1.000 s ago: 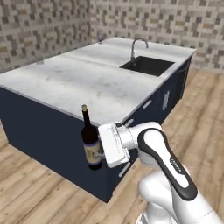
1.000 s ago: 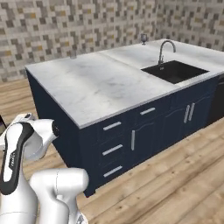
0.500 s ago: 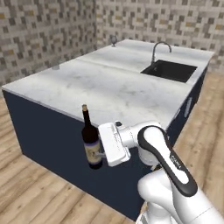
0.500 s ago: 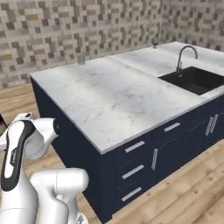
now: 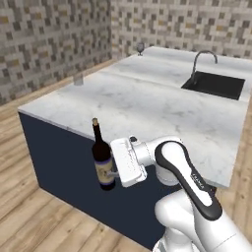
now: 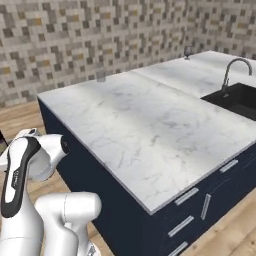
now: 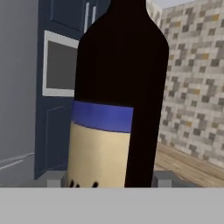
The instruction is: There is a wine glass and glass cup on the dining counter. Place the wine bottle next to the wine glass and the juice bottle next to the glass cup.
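Clearly claw [image 5: 112, 173] clamped on upright wine bottle [image 5: 103, 161], off the dining counter [image 5: 147, 106]

wine bottle [image 5: 103, 162] before dining counter [image 5: 147, 98]; wine glass [image 5: 140, 48] at far end

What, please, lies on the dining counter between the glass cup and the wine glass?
Nothing: in the left base view, the marble of the dining counter is bare between the glass cup and the wine glass.
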Tool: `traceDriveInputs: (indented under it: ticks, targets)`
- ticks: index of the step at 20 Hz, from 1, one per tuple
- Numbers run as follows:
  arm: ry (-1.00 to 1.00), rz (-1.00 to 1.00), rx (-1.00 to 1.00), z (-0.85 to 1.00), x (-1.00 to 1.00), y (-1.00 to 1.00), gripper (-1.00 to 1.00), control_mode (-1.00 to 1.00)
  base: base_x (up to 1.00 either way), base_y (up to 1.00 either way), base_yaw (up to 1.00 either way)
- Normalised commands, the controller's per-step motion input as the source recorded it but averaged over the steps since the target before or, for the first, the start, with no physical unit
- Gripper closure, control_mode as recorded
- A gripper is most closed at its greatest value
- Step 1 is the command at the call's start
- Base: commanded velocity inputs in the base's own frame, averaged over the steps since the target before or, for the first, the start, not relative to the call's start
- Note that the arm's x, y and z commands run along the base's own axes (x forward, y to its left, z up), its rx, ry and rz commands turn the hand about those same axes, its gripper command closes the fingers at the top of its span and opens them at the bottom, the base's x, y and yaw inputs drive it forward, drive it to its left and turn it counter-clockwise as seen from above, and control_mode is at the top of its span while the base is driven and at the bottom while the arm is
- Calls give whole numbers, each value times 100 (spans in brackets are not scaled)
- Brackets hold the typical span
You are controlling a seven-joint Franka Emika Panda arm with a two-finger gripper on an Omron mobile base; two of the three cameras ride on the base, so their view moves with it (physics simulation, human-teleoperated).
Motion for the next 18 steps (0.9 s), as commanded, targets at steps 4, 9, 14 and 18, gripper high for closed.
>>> traceDriveInputs:
  ticks: [4,9,14,18]
  targets:
    - [0,0,0,0,0,0,100,100,59,57,-14]
    - [0,0,0,0,0,0,100,100,51,58,-19]
    - [0,0,0,0,0,0,100,100,47,61,-17]
    - [0,0,0,0,0,0,100,100,39,68,-12]
